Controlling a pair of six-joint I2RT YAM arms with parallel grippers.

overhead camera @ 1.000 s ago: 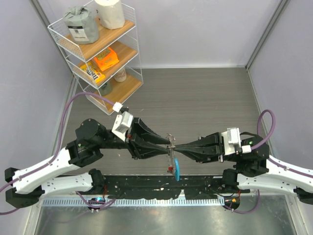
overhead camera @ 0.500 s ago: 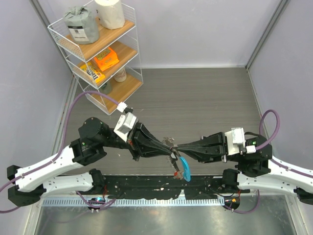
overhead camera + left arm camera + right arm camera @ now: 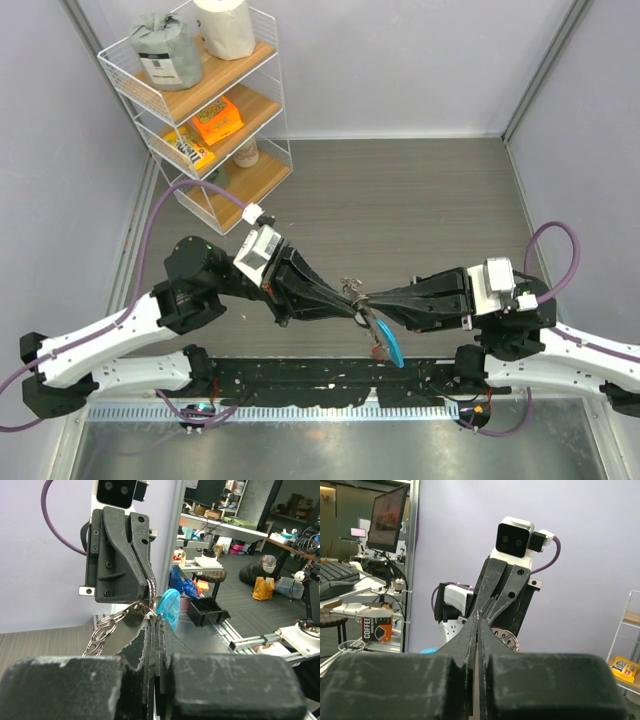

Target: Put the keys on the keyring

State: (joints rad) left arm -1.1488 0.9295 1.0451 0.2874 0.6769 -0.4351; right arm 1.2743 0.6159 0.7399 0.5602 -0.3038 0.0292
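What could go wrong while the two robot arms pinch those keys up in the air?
1. The left tool and right tool meet tip to tip, both shut. They seem to pinch only thin edges of the keys and the keyring, so something might slip and drop to the table.
2. The blue tag dangles loose below them. It could swing and tug the keyring askew.
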